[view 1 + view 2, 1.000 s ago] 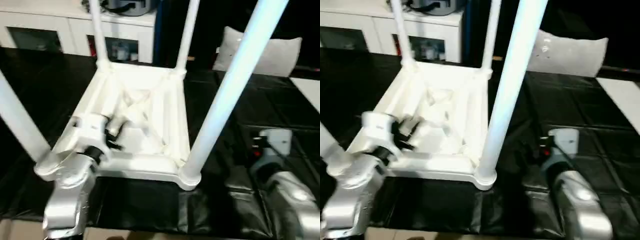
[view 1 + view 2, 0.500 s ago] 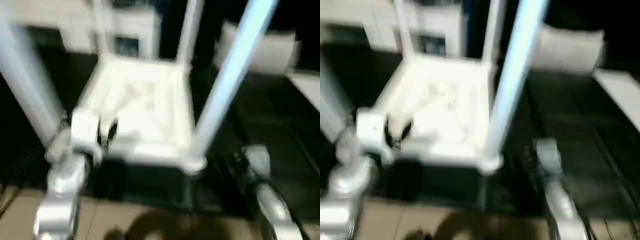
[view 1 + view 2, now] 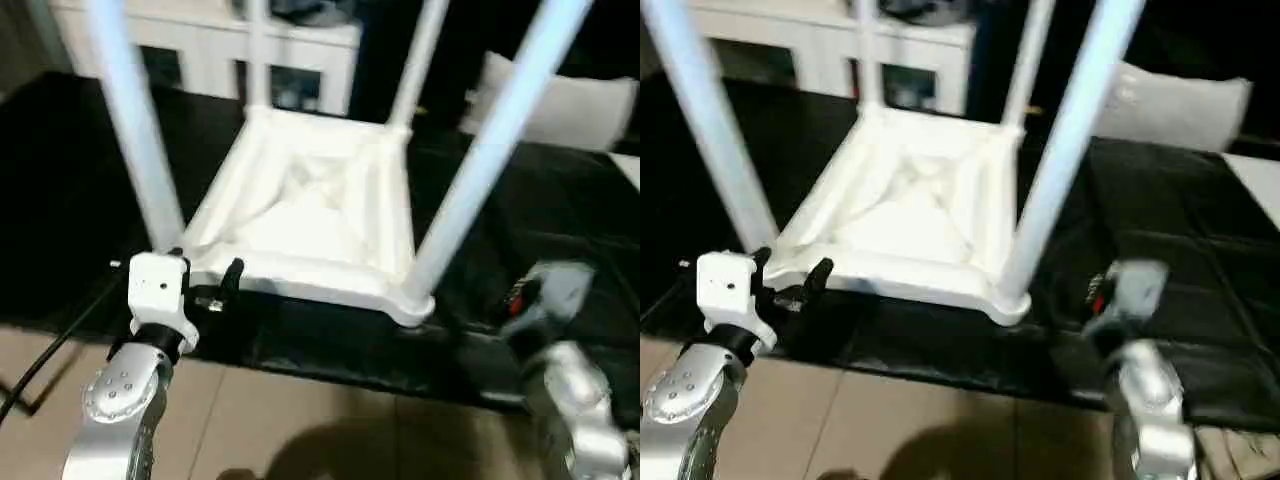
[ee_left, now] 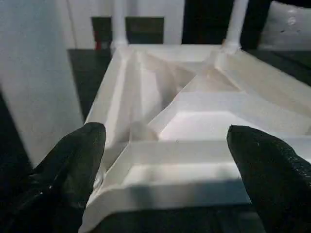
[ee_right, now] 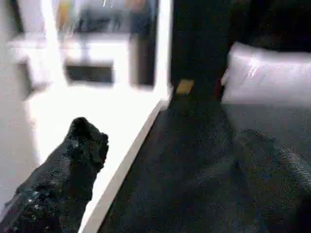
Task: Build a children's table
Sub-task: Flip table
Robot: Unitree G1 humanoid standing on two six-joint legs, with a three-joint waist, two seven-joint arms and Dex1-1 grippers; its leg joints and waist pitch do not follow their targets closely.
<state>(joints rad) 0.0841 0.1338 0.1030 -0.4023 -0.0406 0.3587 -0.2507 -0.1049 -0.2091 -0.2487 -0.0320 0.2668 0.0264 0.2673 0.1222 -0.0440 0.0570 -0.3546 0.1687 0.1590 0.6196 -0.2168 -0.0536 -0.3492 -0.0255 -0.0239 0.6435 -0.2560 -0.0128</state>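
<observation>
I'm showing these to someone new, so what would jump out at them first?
The white table lying upside down on the black mat, its four legs pointing up. Next, the left gripper, jaws spread, just short of the table's near edge, and the right gripper off beside the table's near right corner. Behind stand a white cabinet and a grey pillow.
</observation>
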